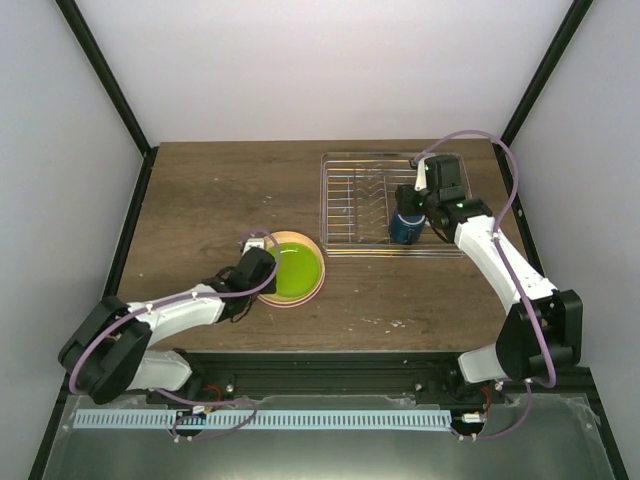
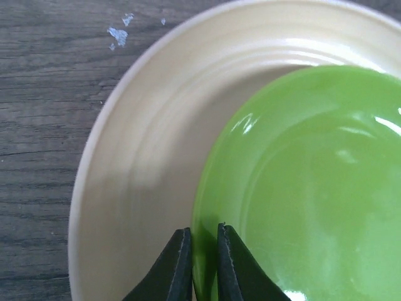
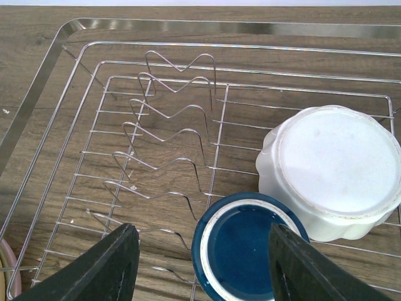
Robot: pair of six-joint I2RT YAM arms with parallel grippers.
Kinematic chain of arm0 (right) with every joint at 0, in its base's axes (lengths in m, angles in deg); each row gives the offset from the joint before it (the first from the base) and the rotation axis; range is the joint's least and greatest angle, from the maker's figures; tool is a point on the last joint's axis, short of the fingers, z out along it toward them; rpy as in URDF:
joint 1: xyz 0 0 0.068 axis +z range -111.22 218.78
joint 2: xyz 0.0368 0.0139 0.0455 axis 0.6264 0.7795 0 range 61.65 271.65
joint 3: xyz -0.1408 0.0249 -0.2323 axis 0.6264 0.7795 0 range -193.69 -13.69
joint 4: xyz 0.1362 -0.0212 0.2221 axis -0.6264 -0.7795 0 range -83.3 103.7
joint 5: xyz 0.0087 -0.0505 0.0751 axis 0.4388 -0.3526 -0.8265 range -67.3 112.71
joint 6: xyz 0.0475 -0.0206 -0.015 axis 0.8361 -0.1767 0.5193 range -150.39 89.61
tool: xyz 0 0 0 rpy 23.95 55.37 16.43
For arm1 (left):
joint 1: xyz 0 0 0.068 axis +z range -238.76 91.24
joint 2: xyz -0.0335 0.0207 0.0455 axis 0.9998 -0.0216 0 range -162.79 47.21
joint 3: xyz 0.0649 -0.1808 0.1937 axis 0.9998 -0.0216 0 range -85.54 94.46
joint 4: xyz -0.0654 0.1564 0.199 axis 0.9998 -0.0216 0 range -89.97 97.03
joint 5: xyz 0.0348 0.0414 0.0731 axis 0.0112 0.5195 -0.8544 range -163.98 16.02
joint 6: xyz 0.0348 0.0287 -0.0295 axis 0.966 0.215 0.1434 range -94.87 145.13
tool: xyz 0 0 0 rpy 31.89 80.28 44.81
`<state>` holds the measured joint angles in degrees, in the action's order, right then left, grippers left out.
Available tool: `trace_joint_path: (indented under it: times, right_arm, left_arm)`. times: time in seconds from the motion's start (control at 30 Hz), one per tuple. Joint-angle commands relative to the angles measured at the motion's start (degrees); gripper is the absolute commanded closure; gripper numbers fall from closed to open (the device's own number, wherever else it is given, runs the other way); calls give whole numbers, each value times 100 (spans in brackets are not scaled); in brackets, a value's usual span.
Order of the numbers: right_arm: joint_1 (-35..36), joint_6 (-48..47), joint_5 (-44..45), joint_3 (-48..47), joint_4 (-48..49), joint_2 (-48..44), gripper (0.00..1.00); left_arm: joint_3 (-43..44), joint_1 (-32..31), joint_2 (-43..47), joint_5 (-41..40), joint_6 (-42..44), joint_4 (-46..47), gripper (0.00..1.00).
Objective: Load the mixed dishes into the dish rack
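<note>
Left gripper (image 2: 199, 266) pinches one green plate (image 2: 313, 188); right gripper (image 3: 203, 263) hovers above one mug (image 3: 247, 251).

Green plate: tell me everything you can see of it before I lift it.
The green plate is round, shallow and glossy lime, like glazed ceramic, with a low raised rim and nothing in it. It rests inside a larger pale plate, on the wooden table left of the dish rack. The left gripper has its fingers nearly closed across the plate's near rim.
</note>
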<state>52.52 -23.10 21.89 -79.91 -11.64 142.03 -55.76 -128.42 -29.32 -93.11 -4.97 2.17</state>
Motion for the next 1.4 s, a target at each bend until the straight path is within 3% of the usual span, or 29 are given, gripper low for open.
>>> trace_joint_path:
  times: [0.0, 0.3, 0.6, 0.73, 0.93, 1.37]
  right_arm:
    - [-18, -41, 70, -3, -1, 29, 43]
    - [-15, -24, -139, 12, 19, 15, 43]
    - [10, -8, -831, 29, 171, 135, 43]
    - [89, -8, -1613, 40, 379, 229, 43]
    - [429, 19, -3676, 149, 1177, 381, 43]
    - [1122, -176, -5002, -289, 1257, 1415, 43]
  left_arm:
    - [-287, 39, 165, 301, -57, -240, 90]
    - [-659, 199, 799, 573, -306, -115, 100]
    - [-1053, 651, 1840, 1150, -538, -82, 100]
    - [-1057, 812, 2313, 1264, -517, -252, 100]
    - [-716, 828, 2900, 1390, -425, -660, 100]
    - [-392, 829, 3638, 1612, -247, -1096, 100]
